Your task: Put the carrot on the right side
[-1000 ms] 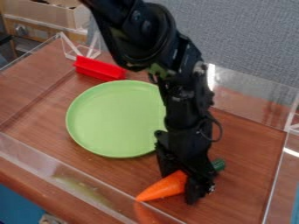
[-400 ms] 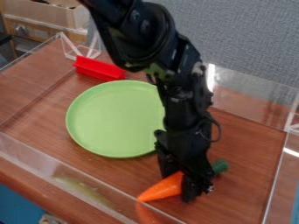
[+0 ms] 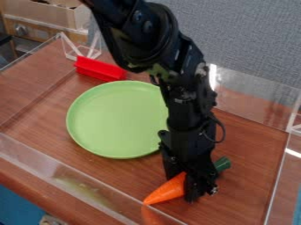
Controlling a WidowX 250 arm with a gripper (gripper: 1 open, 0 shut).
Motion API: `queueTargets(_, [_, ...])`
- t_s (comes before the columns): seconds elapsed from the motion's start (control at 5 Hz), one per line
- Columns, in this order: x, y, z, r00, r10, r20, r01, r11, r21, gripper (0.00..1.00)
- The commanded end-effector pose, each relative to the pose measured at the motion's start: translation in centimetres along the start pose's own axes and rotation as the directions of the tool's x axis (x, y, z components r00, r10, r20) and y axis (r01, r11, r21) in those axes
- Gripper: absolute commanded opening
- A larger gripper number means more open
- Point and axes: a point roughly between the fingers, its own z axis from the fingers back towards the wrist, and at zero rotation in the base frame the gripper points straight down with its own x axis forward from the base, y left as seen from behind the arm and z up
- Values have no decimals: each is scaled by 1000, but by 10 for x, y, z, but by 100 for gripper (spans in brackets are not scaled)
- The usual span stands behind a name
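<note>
Jaws of the gripper [image 3: 194, 183] are closed in on the carrot [image 3: 168, 191], pinching its thick end, with the gripper pointing straight down at the front right of the scene. Largest of everything is the wooden tabletop [image 3: 41, 101], a reddish-brown surface ringed by a low clear plastic wall [image 3: 47, 167] that runs along the near edge and the sides. Above it rises the black robot arm [image 3: 147, 44], coming in from the upper middle and bending down toward the carrot. Left of the arm's lower part lies the round green plate [image 3: 112, 119], flat on the wood. Behind the plate, near the back wall, sits a red rectangular block [image 3: 100, 68]. Smallest is the carrot itself, orange and tapered, its pointed tip aimed toward the near left, and its dark green stem [image 3: 220, 164] pokes out on the right of the gripper; it lies just off the plate's near right rim.
</note>
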Motion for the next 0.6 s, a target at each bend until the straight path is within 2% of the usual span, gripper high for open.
queueTargets(0.0, [4, -1, 4, 1000, 2, 17, -2, 1000, -1, 100])
queueTargets(0.2, [1, -1, 11, 999, 20, 26, -20, 1000, -1, 100])
queueTargets(0.4, [-3, 0, 25, 998, 44, 51, -45, 999, 10, 100])
